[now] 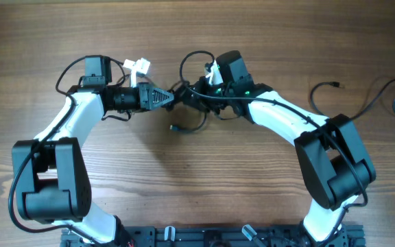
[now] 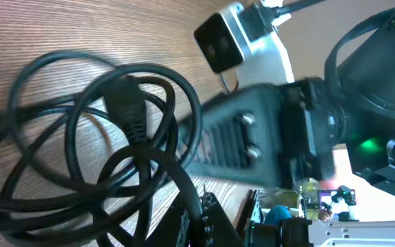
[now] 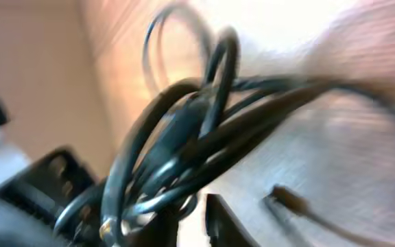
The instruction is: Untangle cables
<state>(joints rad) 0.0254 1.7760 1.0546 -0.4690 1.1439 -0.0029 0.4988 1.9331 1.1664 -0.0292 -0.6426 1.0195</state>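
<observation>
Cables between both arms' fingers

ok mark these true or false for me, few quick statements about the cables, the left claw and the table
1. The cables in the tangle are black. True.
2. The left claw hangs wide open, far from the tangle. False: it is shut on the tangle's edge.
3. A loose cable lies apart on the right side of the table. True.
4. The table is bare metal. False: its top shows wood grain.
</observation>
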